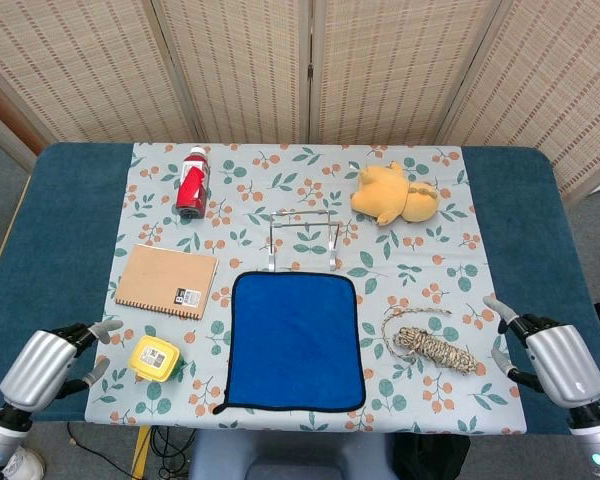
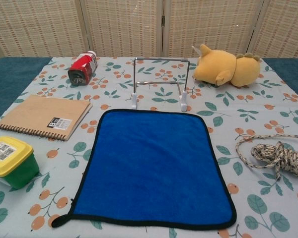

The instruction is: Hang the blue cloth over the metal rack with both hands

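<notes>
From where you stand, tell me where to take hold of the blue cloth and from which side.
Take the blue cloth by its two near corners, left hand from the left, right hand from the right. It lies flat with the rack just beyond its far edge, so lifting the near edge probably carries it forward over the bar.

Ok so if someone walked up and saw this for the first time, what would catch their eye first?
Probably the blue cloth, lying flat at the near middle of the leaf-print tablecloth, with the small metal rack standing just behind it. Next, the yellow plush toy at the far right. At the near corners, the left robot hand and the right robot hand hover empty at either side of the cloth, touching nothing.
</notes>
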